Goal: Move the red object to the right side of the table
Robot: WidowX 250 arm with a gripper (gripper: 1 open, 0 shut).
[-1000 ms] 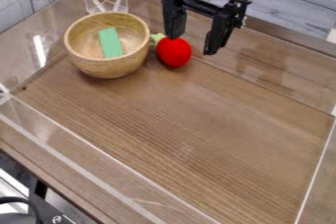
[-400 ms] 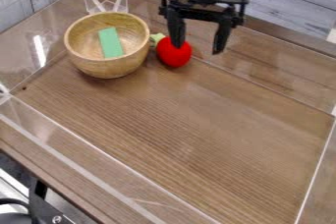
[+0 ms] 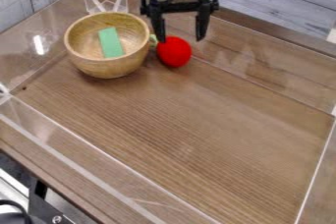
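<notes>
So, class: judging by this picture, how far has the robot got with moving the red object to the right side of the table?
Nothing is done yet: the red object sits on the table beside the wooden bowl, left of centre. In hand: the pincer hangs open just above and behind it, gripping nothing. Left to do: lower, close on the fruit, carry it right and release it.

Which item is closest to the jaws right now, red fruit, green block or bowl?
The red object: it lies on the table just below the open gripper. The green block lies farther left inside the wooden bowl.
</notes>
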